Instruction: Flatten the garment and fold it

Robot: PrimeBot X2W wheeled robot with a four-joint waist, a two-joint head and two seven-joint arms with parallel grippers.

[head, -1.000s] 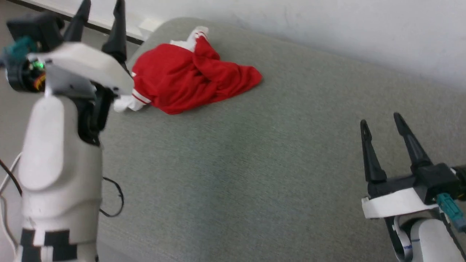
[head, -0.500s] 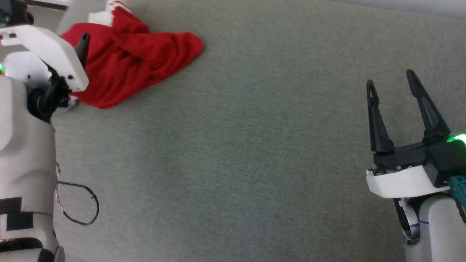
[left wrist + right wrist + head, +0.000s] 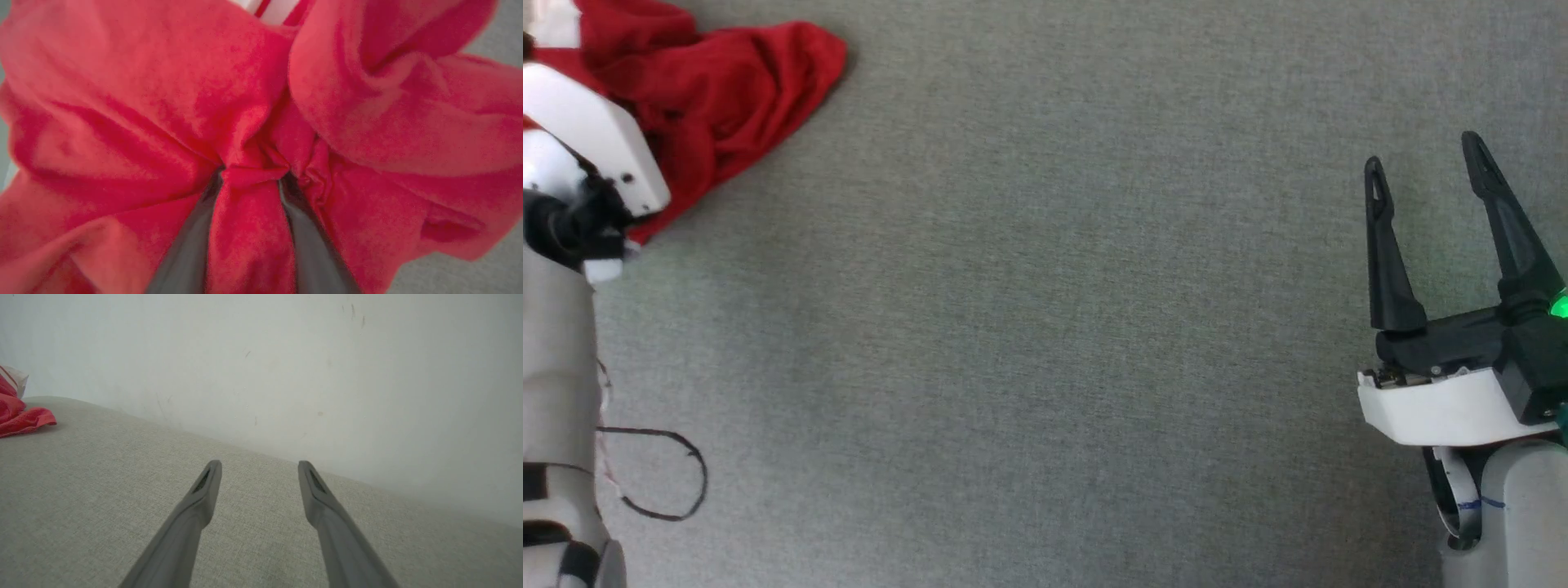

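The garment, a crumpled red shirt, lies at the top left of the head view on the grey surface. My left arm's white wrist cover sits over its near edge, hiding the fingers there. In the left wrist view my left gripper is pushed into the garment, and a bunched ridge of red cloth is pinched between its two dark fingers. A bit of white striped trim peeks out at the top. My right gripper stands open over bare surface at the right, far from the garment.
A wide grey upholstered surface stretches between the arms. Behind it rises a white wall. A thin black cable loop hangs beside my left arm at the lower left.
The head camera has swung down and right, so the garment slid to the top left. My left gripper dropped onto the garment and its jaws closed in on a fold. The right gripper stayed open.
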